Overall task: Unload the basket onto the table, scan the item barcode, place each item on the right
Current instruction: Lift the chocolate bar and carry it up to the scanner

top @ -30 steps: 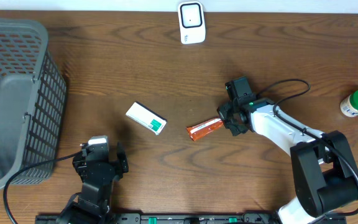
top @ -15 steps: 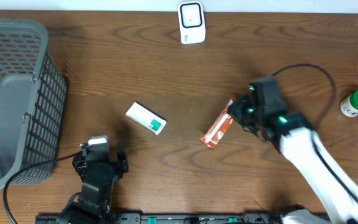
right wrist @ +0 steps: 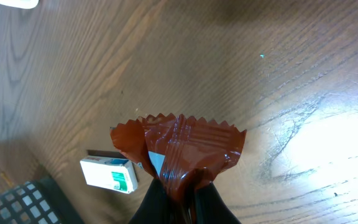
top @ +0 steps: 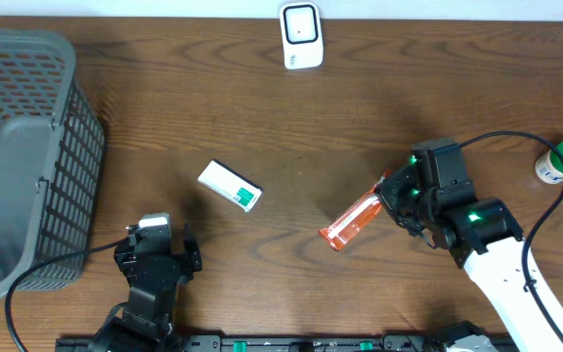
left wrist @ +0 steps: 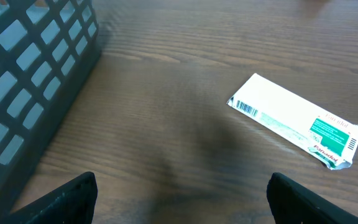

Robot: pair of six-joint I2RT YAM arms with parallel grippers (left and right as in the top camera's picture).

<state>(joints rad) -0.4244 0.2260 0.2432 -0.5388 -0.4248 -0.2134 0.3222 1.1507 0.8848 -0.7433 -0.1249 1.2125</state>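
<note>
Far left of the scanner (top: 301, 35) you have the basket (top: 27, 166). The white box (top: 230, 186) lies nearer you and left, and a green-capped bottle (top: 561, 162) well right. The wrapper (top: 352, 220), glossy orange-red with a zigzag end, is nearer you and right of the scanner, seemingly lifted, clenched in the right pincer (top: 387, 198). The left pincer (left wrist: 180, 193) is spread, empty.
</note>
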